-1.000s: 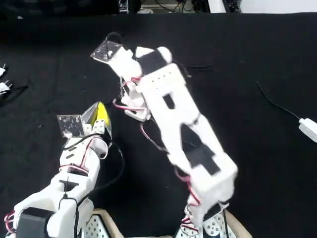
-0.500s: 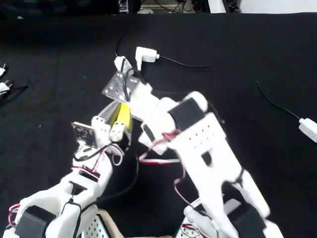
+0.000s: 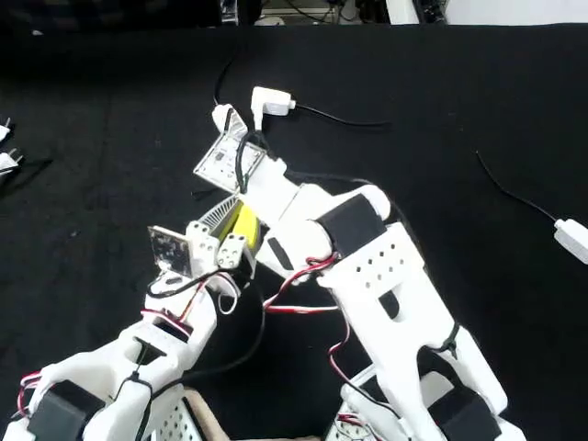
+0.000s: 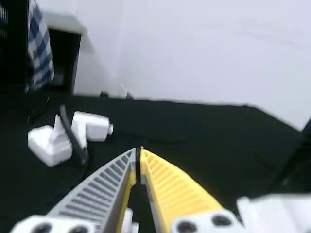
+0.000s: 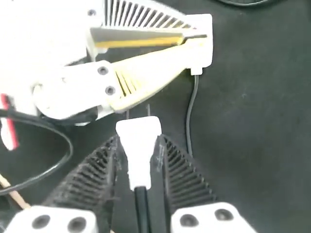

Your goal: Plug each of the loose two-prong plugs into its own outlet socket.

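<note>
Inside the right end effector (image 5: 139,143), the plug (image 5: 138,158) lies lengthwise, prongs outward

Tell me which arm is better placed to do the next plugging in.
Right. The right gripper clamps a white two-prong plug, prongs pointing ahead toward a white corded block. The left gripper is shut with nothing visibly in it, and lies just ahead of the prongs.

**Black tabletop, white wall behind**

A matte black cloth covers the tabletop (image 3: 478,110). Past its far edge rises a plain white wall (image 4: 204,48), evenly lit. At one side stands a dark cabinet (image 4: 65,58) with a grey top, and a blue-checked cloth (image 4: 41,53) hangs just beside it.
</note>
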Tool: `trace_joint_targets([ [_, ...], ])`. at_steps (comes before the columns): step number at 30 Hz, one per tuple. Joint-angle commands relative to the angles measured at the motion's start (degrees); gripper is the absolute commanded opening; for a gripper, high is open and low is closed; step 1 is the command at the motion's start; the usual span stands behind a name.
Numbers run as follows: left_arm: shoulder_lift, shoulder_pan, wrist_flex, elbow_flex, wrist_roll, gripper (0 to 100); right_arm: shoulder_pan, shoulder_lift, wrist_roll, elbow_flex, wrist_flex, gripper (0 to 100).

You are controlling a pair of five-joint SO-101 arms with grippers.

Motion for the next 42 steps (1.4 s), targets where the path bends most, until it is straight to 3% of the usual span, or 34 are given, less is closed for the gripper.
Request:
trace_joint_targets([
  [1,-0.3,0.7,3.2,1.0,0.4,3,-0.8,-0.7,-1.1,-1.4,-1.4,1.2],
  [12,-0.2,0.0,3.6,1.0,0.6,3,-0.6,11.8,-3.9,-9.8,-2.8,1.2],
  [42,-0.1,0.6,3.7,1.0,0.3,3,-5.9,12.5,-7.5,-13.8,-6.6,1.2],
])
